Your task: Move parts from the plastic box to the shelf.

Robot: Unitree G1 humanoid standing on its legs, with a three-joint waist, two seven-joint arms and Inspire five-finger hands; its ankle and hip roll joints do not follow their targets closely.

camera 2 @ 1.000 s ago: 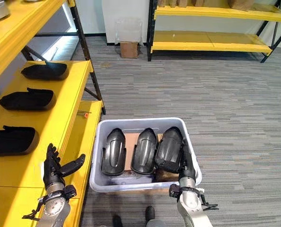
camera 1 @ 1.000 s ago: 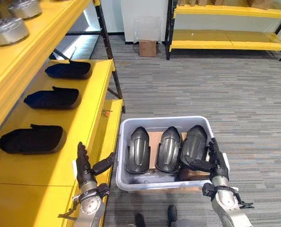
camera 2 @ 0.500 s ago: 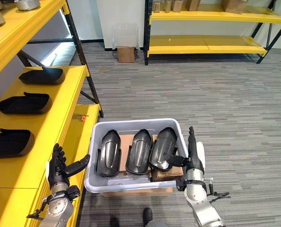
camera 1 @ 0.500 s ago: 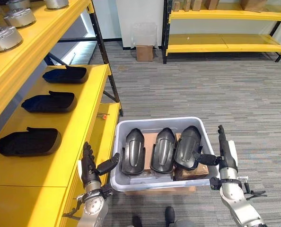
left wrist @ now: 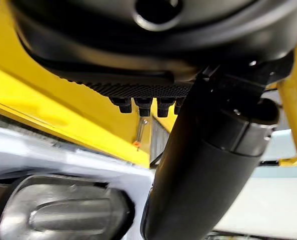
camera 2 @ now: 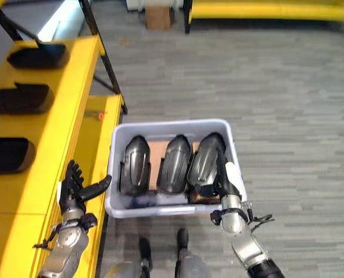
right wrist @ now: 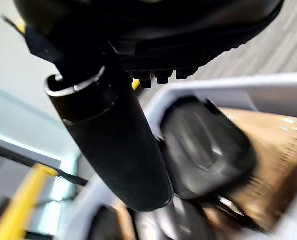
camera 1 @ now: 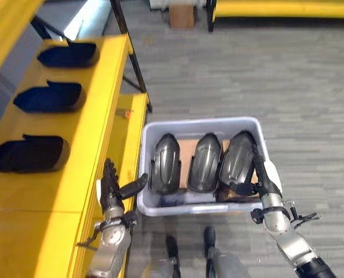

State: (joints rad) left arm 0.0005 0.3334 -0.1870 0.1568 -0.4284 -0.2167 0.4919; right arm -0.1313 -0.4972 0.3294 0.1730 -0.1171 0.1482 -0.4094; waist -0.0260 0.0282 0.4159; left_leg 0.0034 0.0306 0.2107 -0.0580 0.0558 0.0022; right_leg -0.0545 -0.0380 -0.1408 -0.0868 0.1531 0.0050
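Grey striped carpet floor (camera 1: 311, 87), a brown cardboard box (camera 1: 182, 15) at the far wall.

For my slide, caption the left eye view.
Right hand at the rightmost part in the box; left hand open beside the shelf.

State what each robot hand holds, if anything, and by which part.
Nothing is held. The right hand lies straight-fingered against the rightmost black part in the plastic box; the left hand hangs open.

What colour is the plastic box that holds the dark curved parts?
The plastic box is pale grey, almost white; the left eye view shows it best.
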